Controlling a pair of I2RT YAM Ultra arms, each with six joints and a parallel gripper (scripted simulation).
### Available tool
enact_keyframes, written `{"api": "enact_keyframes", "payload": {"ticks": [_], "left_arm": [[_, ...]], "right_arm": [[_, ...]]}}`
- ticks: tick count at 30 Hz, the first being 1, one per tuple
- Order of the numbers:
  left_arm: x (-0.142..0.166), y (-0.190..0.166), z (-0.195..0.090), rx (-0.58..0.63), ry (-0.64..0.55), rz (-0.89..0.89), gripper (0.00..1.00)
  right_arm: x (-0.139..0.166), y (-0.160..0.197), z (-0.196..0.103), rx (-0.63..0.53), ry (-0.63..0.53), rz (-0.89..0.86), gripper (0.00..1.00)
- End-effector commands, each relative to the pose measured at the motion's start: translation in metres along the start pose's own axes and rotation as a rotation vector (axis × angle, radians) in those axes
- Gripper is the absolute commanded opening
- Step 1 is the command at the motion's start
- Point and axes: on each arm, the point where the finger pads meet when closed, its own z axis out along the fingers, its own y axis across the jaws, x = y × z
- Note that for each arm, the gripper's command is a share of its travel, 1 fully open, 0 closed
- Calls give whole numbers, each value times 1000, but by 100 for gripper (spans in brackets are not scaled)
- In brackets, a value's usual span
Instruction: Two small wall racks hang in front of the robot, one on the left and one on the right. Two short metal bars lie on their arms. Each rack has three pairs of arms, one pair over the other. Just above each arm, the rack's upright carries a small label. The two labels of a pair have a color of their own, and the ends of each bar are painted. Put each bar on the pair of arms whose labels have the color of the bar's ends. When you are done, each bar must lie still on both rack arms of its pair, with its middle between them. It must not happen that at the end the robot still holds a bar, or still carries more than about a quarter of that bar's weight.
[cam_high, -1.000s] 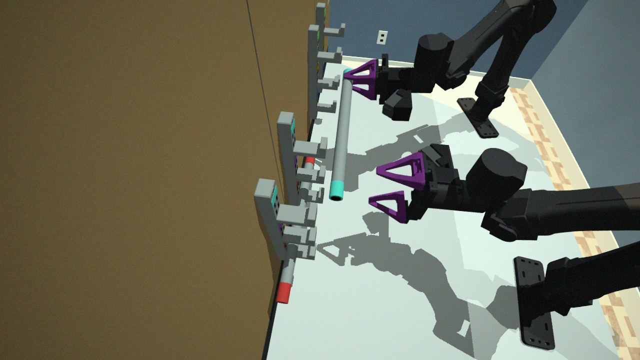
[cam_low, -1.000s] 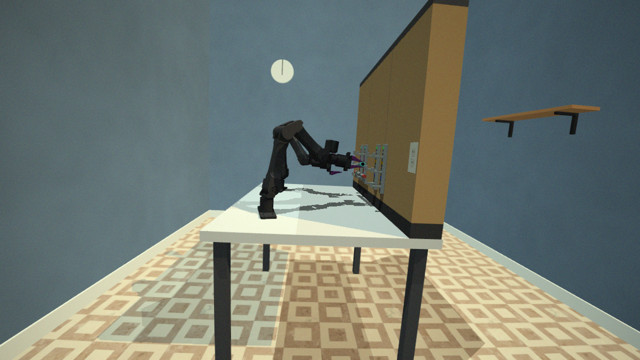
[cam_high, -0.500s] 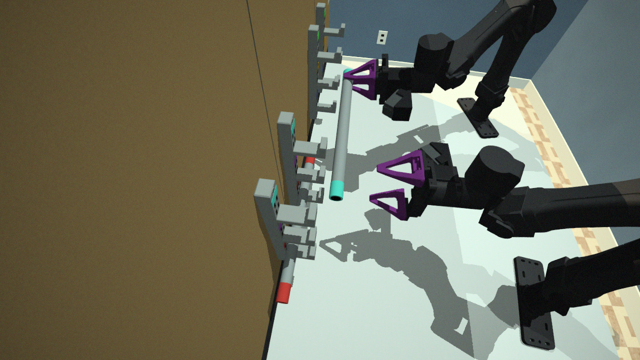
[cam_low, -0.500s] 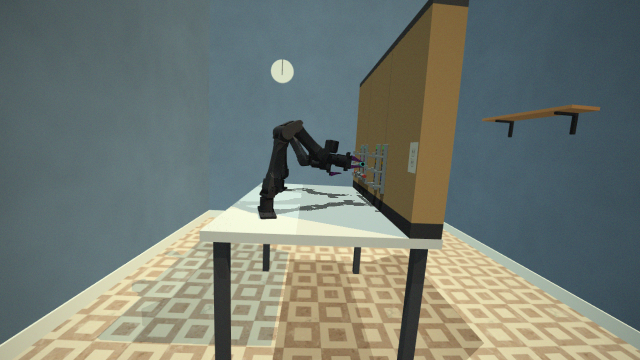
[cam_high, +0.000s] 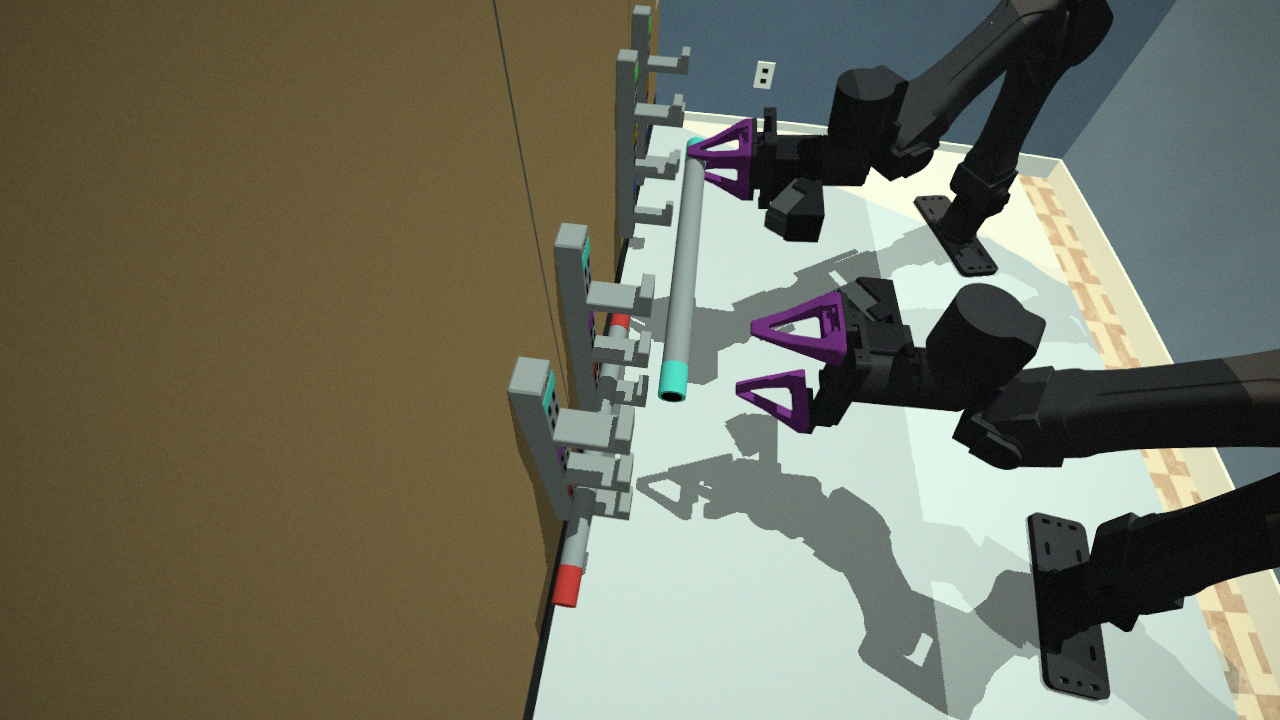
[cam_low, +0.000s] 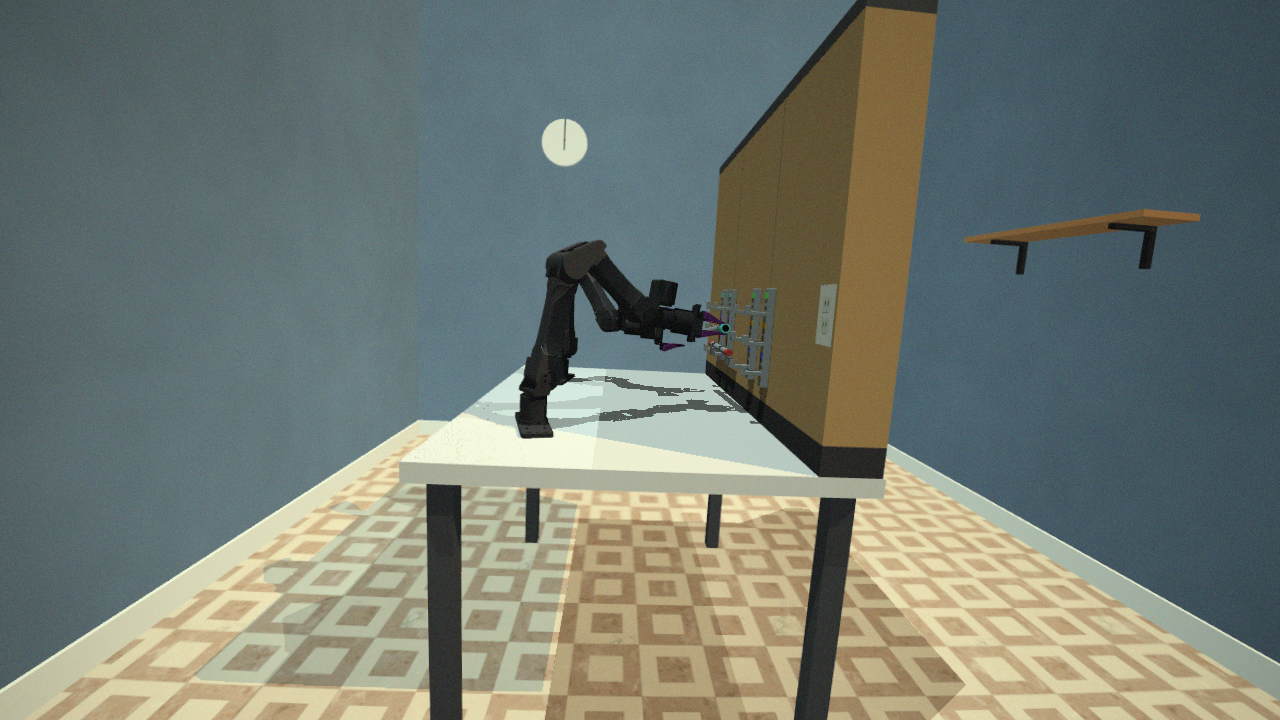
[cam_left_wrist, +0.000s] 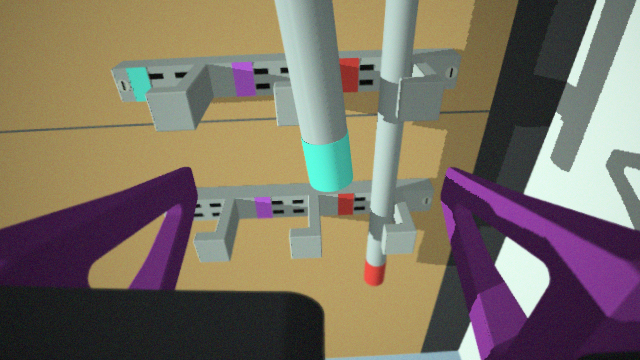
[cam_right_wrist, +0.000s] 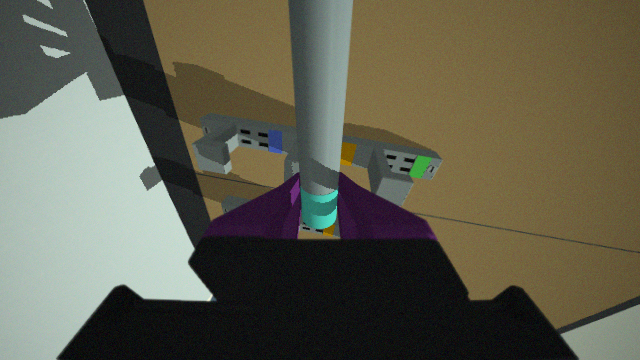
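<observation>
My right gripper (cam_high: 699, 159) (cam_right_wrist: 319, 179) is shut on the bar with turquoise ends (cam_high: 685, 268) (cam_left_wrist: 320, 90) (cam_right_wrist: 321, 100) near one end. The bar hangs in the air in front of the racks, its other end free. My left gripper (cam_high: 744, 358) (cam_left_wrist: 319, 181) is open and empty, a short way from that free end. The bar with red ends (cam_high: 566, 586) (cam_left_wrist: 392, 155) lies on the lowest arms of the left rack (cam_high: 572, 313) (cam_left_wrist: 220, 80), beside the red labels. That rack's middle pair has purple labels and its top pair turquoise; both pairs are empty.
The right rack (cam_high: 626, 143) (cam_right_wrist: 370, 160) has green, orange and blue labels, top to bottom; I see no bar on it. The brown wall panel (cam_high: 268, 358) (cam_low: 805, 223) stands behind both racks. The white table top (cam_high: 671, 626) lies below.
</observation>
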Motion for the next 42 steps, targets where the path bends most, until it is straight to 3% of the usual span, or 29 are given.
{"api": "enact_keyframes", "payload": {"ticks": [1,22,42], "left_arm": [[-8,15,5,-37,-4,-29,100],[-9,12,5,-37,-4,-29,100],[-9,12,25,-37,-4,-29,100]], "right_arm": [[4,-46,0,125,8,121,0],[3,-45,-2,125,8,121,0],[2,-45,-3,125,8,121,0]]}}
